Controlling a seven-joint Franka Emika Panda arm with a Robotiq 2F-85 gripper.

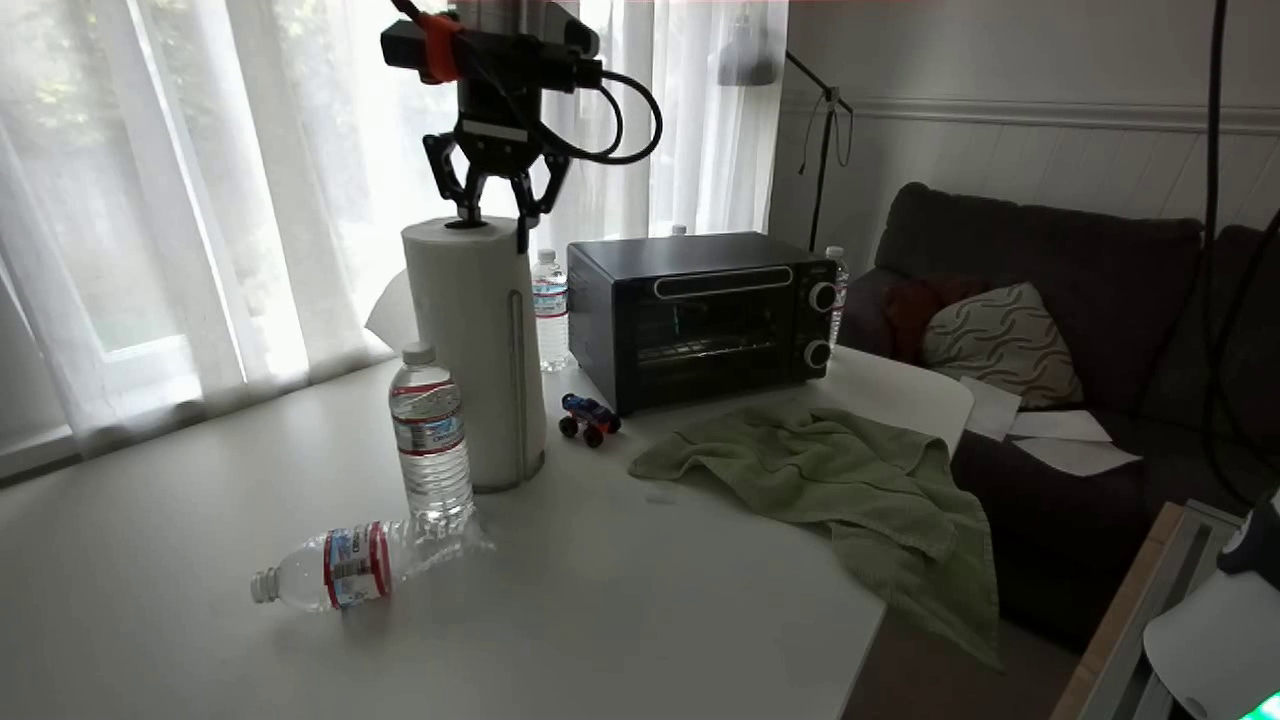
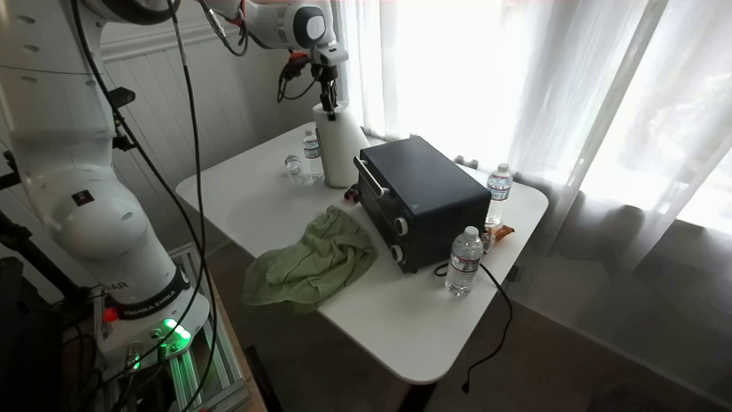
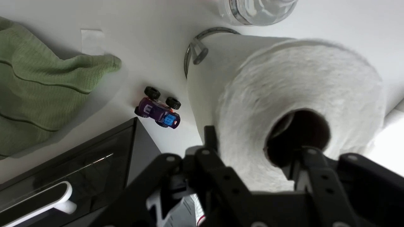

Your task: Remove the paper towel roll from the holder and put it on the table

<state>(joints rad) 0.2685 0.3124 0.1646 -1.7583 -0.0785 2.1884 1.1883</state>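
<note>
Gripper (image 3: 252, 149) nearest in wrist view, jaws astride wall of paper towel roll (image 3: 341, 78), clamped or not can't tell; roll sits on wire holder (image 3: 200, 56). In an exterior view, upright water bottle (image 1: 432, 440) just beside roll, label text too small; open table (image 1: 620, 600) toward front edge. In an exterior view, green towel (image 2: 311, 257) overhangs table edge, toaster oven (image 2: 423, 177) near roll, arm base (image 2: 146, 326) reads "FRANKA EMIKA".

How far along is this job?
Done: the gripper is at the top of the roll, spanning its wall. In hand: the grasp; whether it clamps, I can't tell. Left: the holder shows at the roll's foot, so lifting off and setting on the table remain.
</note>
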